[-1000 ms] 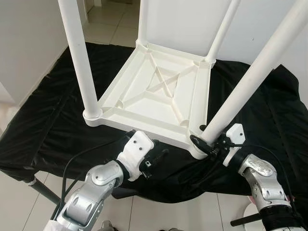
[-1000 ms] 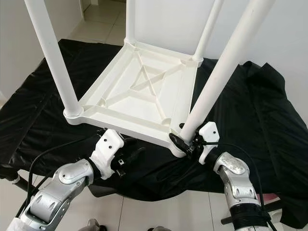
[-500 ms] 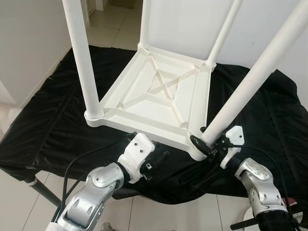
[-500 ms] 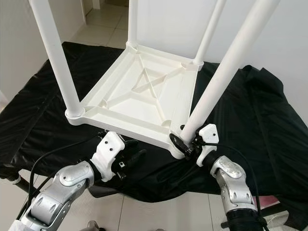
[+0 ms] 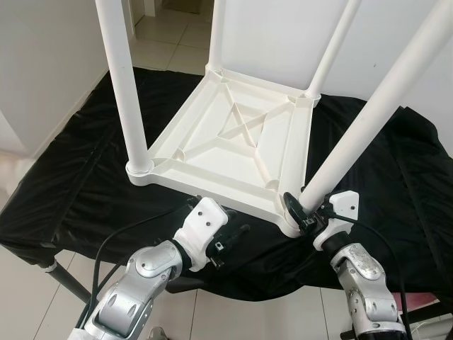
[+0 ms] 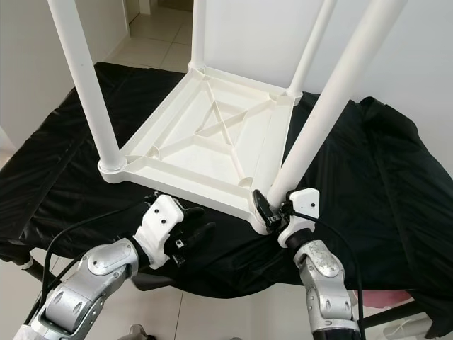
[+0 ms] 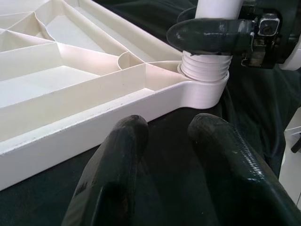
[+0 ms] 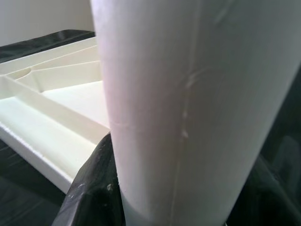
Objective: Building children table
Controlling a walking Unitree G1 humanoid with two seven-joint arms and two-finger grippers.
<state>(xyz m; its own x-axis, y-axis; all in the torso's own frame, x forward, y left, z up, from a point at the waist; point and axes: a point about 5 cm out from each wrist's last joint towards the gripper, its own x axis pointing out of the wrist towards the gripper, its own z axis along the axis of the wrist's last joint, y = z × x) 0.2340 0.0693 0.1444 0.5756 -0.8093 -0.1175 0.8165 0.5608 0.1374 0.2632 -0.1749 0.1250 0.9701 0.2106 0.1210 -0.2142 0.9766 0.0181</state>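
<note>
- Table top (image 5: 233, 145) lies upside down on a black cloth (image 5: 78, 184), ribbed underside up, four white legs standing in its corner sockets.
- Right gripper (image 5: 301, 212) is clamped around the near right leg (image 5: 354, 134) just above its socket; the left wrist view shows one black finger (image 7: 211, 35) wrapped across the leg, with thread turns (image 7: 204, 66) exposed between finger and socket.
- Judgement: that leg is not fully screwed home. Exposed threads suggest turns remain.
- Left gripper (image 5: 230, 241) hovers just above the cloth just beside the near edge of the top, fingers (image 7: 117, 155) parted, holding nothing and touching no part of the table.
- Risk: nothing braces the top. Twisting the leg could spin or slide the whole top on the cloth rather than seat the thread.
- Risk: the leg leans in the head views; turning it off-axis could cross-thread the socket.
- Risk: the cloth is loose and wrinkled near both grippers and could snag a finger.
- Surroundings: the near left leg (image 5: 124, 85) stands well apart from the working corner; a dark stand (image 5: 60, 276) shows under the cloth's edge; tiled floor (image 5: 163, 32) beyond. Nothing blocks the right gripper's corner.
</note>
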